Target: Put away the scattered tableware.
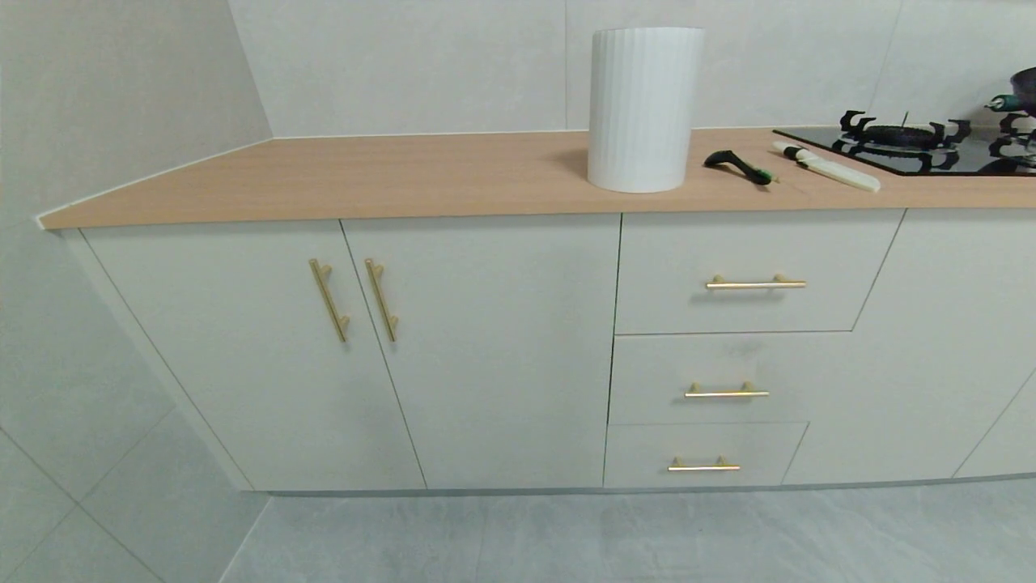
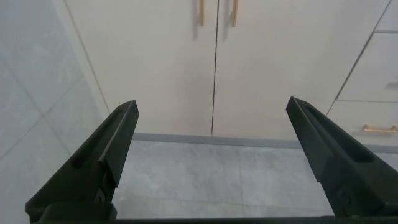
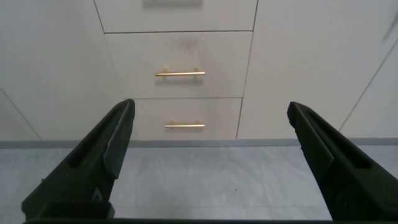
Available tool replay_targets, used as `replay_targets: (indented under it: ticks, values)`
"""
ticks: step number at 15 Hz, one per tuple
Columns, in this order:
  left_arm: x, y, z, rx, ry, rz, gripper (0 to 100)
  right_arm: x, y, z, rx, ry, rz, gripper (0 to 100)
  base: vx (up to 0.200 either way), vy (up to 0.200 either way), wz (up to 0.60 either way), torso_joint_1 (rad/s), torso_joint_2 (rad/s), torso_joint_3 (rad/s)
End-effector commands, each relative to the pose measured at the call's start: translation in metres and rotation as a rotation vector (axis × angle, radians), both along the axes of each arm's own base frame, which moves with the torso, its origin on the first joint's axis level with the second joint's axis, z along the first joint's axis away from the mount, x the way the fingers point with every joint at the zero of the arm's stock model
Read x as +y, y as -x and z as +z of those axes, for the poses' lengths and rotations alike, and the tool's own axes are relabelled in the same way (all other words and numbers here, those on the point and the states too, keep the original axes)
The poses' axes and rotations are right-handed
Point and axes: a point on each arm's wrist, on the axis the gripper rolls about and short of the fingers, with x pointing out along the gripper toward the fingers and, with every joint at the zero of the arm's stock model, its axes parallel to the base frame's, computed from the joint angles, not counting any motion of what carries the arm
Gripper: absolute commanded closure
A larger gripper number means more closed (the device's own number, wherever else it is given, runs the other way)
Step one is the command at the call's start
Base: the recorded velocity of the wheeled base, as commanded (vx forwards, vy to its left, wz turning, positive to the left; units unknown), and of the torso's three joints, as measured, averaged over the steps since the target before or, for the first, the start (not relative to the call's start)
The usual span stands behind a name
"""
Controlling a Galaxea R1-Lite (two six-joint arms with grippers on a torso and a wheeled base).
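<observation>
A small black tool (image 1: 736, 166) with a green bit and a long white knife (image 1: 825, 166) lay on the wooden counter (image 1: 364, 174). They were near each other but did not touch. The black tool lay just beside a tall white pot (image 1: 643, 109) with ribs down its side. The pot stood upright on the counter. The knife lay between the black tool and the black stove (image 1: 906, 146), and one end of it was right at the stove's edge.

Under the counter were two cupboard doors (image 1: 243, 364) with gold handles that ran up and down. Next to them were three drawers (image 1: 712, 364), one on top of the other, each with a flat gold handle. Below them was a grey floor (image 1: 566, 542).

The left gripper (image 2: 211, 109) hung low in front of the cupboard doors, over the floor. Its jaws were wide apart and held nothing. The right gripper (image 3: 211, 107) hung low in front of the two lower drawers. Its jaws were wide apart too, with nothing between them.
</observation>
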Motion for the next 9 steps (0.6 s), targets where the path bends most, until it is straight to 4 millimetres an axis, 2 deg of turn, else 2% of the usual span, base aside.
replay_targets:
  ticks: [1, 6, 9]
  values:
    - [0.0000, -0.0001, -0.0001, 0.001, 0.001, 0.000, 0, 0.0000, -0.0001, 0.0000, 0.001, -0.001, 0.000, 0, 0.000, 0.000, 0.00, 0.000, 0.00, 0.000]
    - [0.0000, -0.0001, -0.0001, 0.001, 0.001, 0.000, 0, 0.0000, -0.0001, 0.0000, 0.001, 0.001, 0.000, 0, 0.000, 0.000, 0.00, 0.000, 0.00, 0.000]
    - [0.0000, -0.0001, -0.0001, 0.002, -0.002, 0.000, 0, 0.0000, -0.0001, 0.0000, 0.001, -0.001, 0.000, 0, 0.200, 0.000, 0.00, -0.004, 0.00, 0.004]
